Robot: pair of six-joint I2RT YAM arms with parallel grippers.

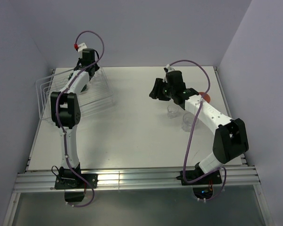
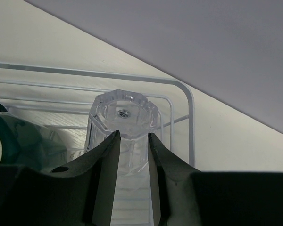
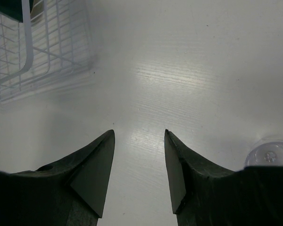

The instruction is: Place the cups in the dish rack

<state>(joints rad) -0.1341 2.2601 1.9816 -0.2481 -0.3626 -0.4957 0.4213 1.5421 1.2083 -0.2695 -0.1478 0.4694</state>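
Upper left, our left gripper is empty, just by an upturned clear cup in the dish rack; our right gripper hangs half-open, empty.

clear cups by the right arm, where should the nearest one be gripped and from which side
The nearest clear cup stands on the table close to the right arm's forearm. Judging by its round upright wall, pinch across the sides at mid-height, coming from above or from the open left, away from the other clear cup behind it.
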